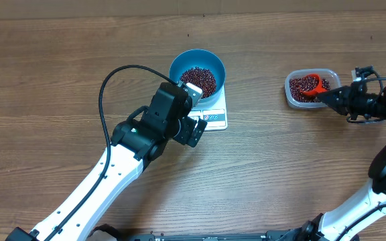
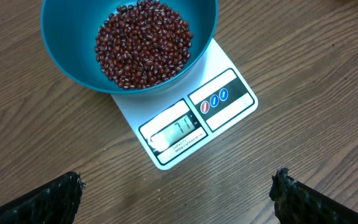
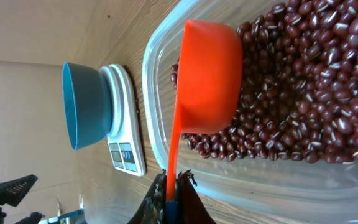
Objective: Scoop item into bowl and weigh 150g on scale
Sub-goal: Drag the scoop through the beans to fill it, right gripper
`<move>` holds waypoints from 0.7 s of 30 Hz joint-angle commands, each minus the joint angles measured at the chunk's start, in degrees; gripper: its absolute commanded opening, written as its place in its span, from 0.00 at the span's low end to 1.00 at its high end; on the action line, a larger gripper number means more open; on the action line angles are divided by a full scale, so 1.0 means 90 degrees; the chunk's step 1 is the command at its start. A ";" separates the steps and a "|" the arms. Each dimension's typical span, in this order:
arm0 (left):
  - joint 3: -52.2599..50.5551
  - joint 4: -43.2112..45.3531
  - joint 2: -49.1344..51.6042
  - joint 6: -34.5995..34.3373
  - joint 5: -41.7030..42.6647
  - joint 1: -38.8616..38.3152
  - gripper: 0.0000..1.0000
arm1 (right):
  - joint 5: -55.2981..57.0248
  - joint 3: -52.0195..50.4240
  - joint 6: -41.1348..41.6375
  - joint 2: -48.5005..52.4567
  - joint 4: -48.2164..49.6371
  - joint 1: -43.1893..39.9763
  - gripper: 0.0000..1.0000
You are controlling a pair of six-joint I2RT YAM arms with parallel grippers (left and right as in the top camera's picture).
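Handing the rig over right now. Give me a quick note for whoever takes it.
Left gripper: open, empty, hovering beside the scale.
Right gripper: shut on the handle of the orange scoop, which is down in the clear tub.
Blue bowl sits on the scale, partly filled with beans. The display looks like 77.
Done: some beans are in.
Left: keep scooping to 150, watching the display.
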 commanded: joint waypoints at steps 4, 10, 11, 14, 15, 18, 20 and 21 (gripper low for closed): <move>-0.0022 0.0019 0.0039 0.0075 0.0034 0.0017 0.99 | -0.0665 -0.0034 -0.0410 0.0029 -0.0330 -0.0211 0.04; -0.0022 0.0019 0.0039 0.0075 0.0034 0.0017 1.00 | -0.0993 -0.0034 -0.0578 0.0029 -0.0590 -0.0440 0.04; -0.0022 0.0019 0.0039 0.0075 0.0034 0.0017 1.00 | -0.1042 -0.0034 -0.0578 0.0029 -0.0605 -0.0469 0.04; -0.0022 0.0019 0.0039 0.0075 0.0034 0.0017 1.00 | -0.1248 -0.0034 -0.0597 0.0029 -0.0617 -0.0481 0.04; -0.0022 0.0019 0.0039 0.0075 0.0034 0.0017 1.00 | -0.1307 -0.0034 -0.0685 0.0029 -0.0646 -0.0481 0.04; -0.0024 0.0019 0.0039 0.0075 0.0034 0.0017 1.00 | -0.1593 -0.0034 -0.1081 0.0029 -0.0901 -0.0481 0.04; -0.0022 0.0019 0.0039 0.0075 0.0034 0.0017 0.99 | -0.1690 -0.0034 -0.1078 0.0029 -0.0920 -0.0481 0.04; -0.0022 0.0019 0.0039 0.0075 0.0034 0.0017 1.00 | -0.1780 -0.0034 -0.1083 0.0029 -0.0937 -0.0481 0.04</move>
